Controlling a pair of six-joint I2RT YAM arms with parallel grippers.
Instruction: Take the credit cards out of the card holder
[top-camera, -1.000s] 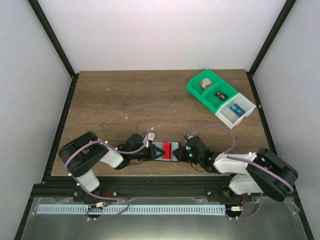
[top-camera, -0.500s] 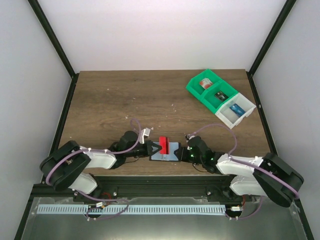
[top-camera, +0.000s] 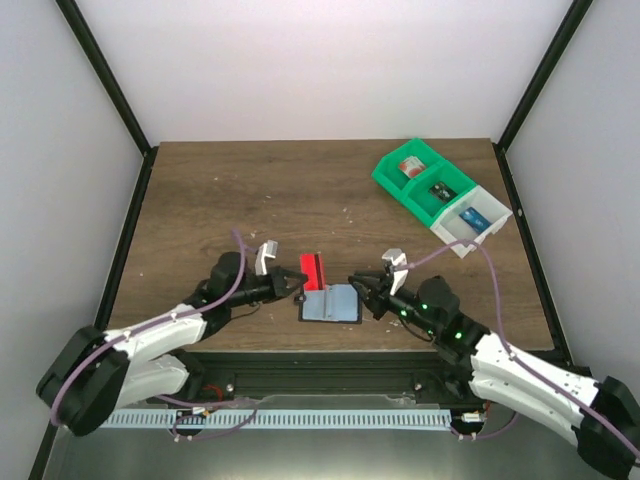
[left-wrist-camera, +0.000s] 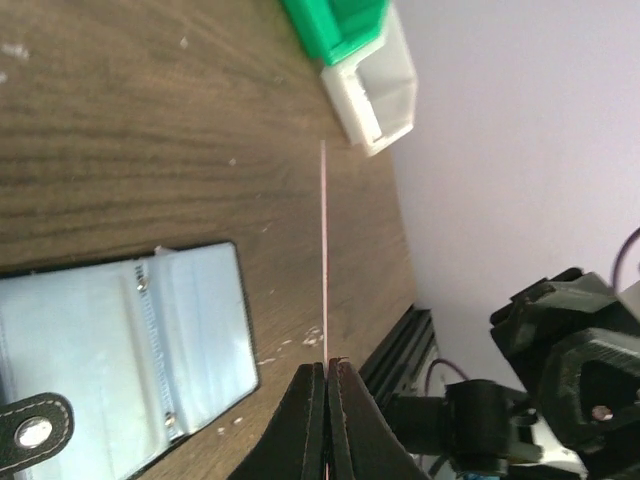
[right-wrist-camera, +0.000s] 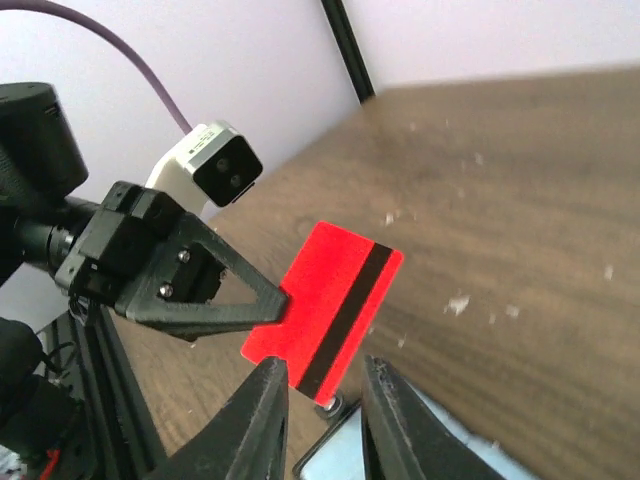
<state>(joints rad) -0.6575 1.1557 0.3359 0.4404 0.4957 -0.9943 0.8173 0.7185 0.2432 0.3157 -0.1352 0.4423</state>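
Holder (top-camera: 332, 306): open, flat, at near edge of table (top-camera: 220, 190). Left gripper (top-camera: 297, 283): clamped on red card (top-camera: 313, 270), lifted over holder's far left corner, held closer to flat, striped face mostly up, long axis slanting up and away. Right gripper: fingers parted, empty, beside holder's right edge. Bins (top-camera: 440, 190): far right.

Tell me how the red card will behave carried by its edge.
Probably stiff: the red card stands out straight from the left fingers without sagging. Likely very light, since it looks hair-thin edge-on. It may pivot or slip, as only a small part near one edge is pinched.
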